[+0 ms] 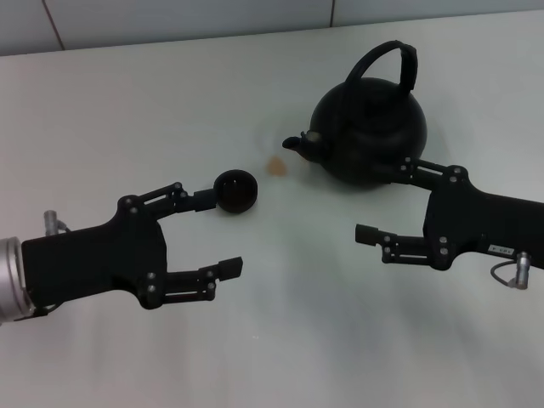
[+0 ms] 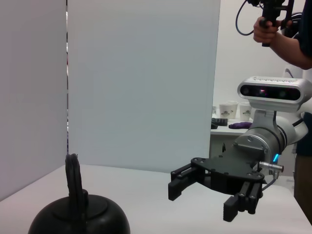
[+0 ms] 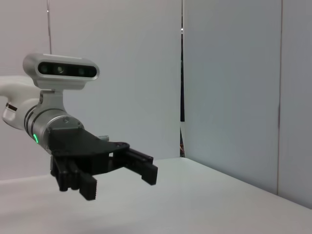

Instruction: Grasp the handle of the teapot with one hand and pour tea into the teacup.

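Observation:
The matte-black teapot stands upright at the back right of the white table, its spout pointing left. Its arched handle rises over the lid. The small dark teacup sits left of the spout. My left gripper is open, and its upper fingertip hovers well above the cup's level. My right gripper is open just in front of the teapot, holding nothing. The left wrist view shows the teapot, its handle and the right gripper. The right wrist view shows the left gripper.
A small orange-brown spot marks the table between cup and spout. White wall panels close off the table's far side. Beyond the table, a person holds a device, and paper cups stand on a shelf.

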